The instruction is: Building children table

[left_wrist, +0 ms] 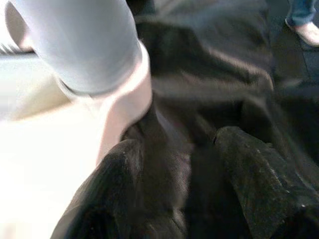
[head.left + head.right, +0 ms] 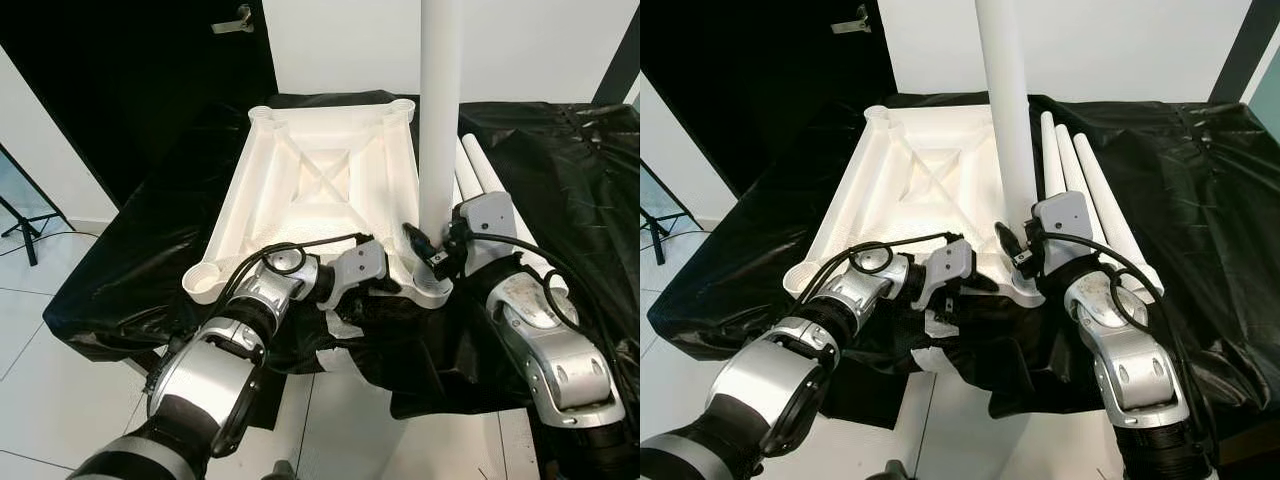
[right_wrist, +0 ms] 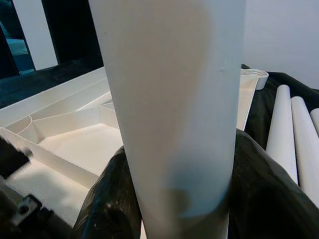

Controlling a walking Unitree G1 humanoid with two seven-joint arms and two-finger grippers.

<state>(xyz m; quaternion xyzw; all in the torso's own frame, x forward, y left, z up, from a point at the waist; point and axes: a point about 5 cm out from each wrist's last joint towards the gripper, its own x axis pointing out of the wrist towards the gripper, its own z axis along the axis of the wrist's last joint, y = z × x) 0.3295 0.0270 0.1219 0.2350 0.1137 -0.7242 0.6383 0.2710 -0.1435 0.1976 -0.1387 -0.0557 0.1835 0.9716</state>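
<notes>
Left hand (image 2: 385, 285) is moving by the near edge of the upturned top (image 2: 320, 185) on the black-draped table (image 2: 130, 250); its fingers are open and empty. Right hand (image 2: 428, 252) is pinching the upright leg (image 2: 440, 110) at the near right socket (image 2: 432, 290). You are seating this leg; next, I judge, twist it home, then fetch a spare leg (image 2: 1085, 185).

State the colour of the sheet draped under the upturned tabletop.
Black; the sheet shows best in the right eye view.
</notes>
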